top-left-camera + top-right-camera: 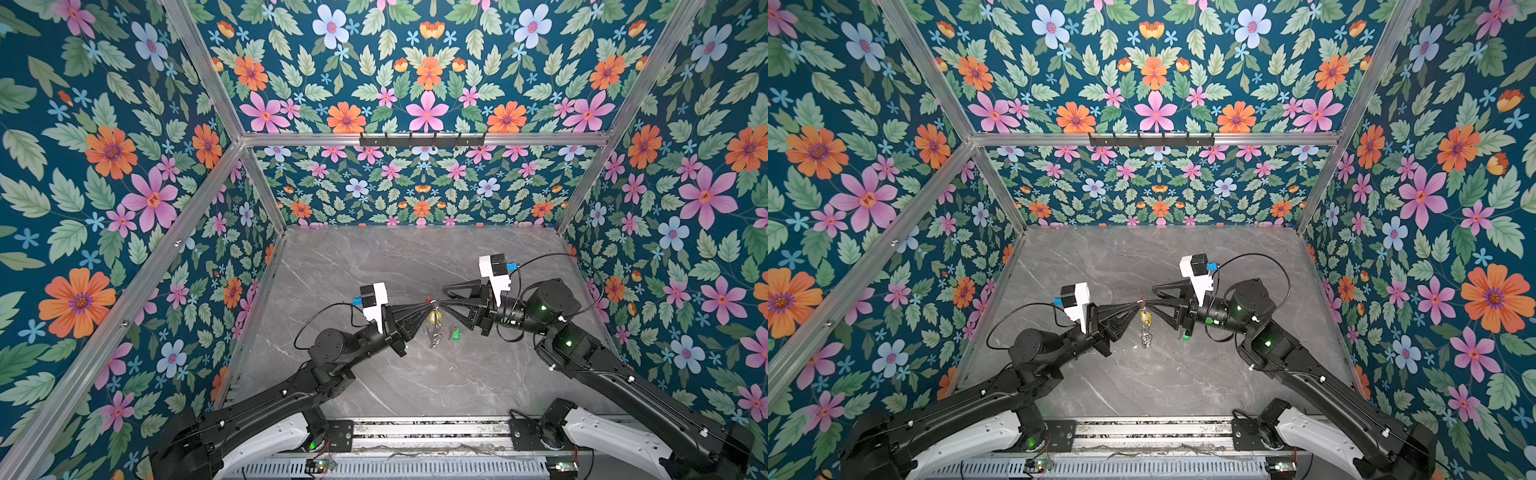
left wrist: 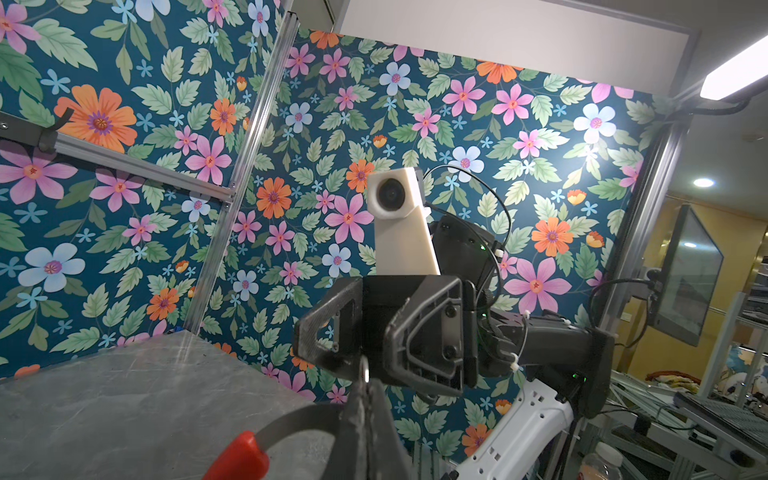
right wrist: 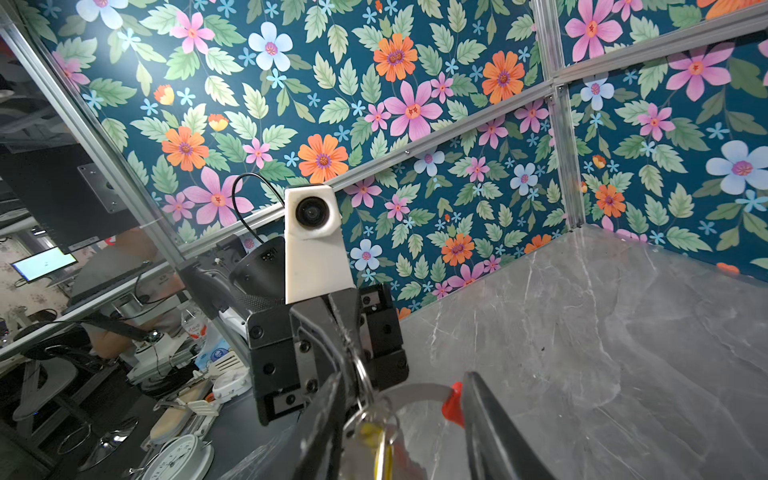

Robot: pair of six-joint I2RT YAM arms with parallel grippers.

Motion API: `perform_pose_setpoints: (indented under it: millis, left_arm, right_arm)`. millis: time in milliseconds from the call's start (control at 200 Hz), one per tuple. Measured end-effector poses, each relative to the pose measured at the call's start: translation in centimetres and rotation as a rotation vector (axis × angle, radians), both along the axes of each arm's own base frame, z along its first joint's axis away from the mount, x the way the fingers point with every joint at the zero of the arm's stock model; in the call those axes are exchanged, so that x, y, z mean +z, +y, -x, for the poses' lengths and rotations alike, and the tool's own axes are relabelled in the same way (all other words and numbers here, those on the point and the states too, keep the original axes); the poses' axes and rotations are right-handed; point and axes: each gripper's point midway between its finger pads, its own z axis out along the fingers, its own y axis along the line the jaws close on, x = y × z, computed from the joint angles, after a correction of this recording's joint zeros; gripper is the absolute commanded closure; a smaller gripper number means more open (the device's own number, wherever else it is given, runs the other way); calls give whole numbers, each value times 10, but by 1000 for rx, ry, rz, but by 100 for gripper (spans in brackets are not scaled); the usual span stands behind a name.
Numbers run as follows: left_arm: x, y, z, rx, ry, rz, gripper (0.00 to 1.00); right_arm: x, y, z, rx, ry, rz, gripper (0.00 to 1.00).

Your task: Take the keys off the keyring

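Note:
My left gripper (image 1: 426, 307) (image 1: 1136, 307) (image 2: 365, 386) is shut on the keyring (image 2: 291, 419) and holds it above the table. The keyring is a grey hoop (image 3: 419, 390) with a red end (image 1: 429, 298). A key with a yellow tag (image 1: 434, 319) (image 1: 1145, 318) (image 3: 380, 449) hangs from the hoop by a silver split ring. My right gripper (image 1: 442, 296) (image 1: 1152, 296) (image 3: 405, 382) faces the left one with its jaws open. The hoop's arc and the split ring sit between its fingers. A key with a green tag (image 1: 456, 333) (image 1: 1185, 337) lies on the table below the right gripper.
The grey marble table (image 1: 374, 266) is walled by floral panels on three sides. An aluminium rail with black hooks (image 1: 422, 139) runs high along the back wall. The arm bases stand along the front edge.

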Motion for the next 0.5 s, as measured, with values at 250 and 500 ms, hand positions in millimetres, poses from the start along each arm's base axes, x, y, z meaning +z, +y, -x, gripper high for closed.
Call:
perform_pose_setpoints:
  millis: [250, 500]
  left_arm:
    - [3, 2, 2, -2, -14, 18, 100]
    - [3, 4, 3, -2, -15, 21, 100]
  right_arm:
    - [4, 7, 10, 95, 19, -20, 78]
    - [5, 8, 15, 122, 10, -22, 84]
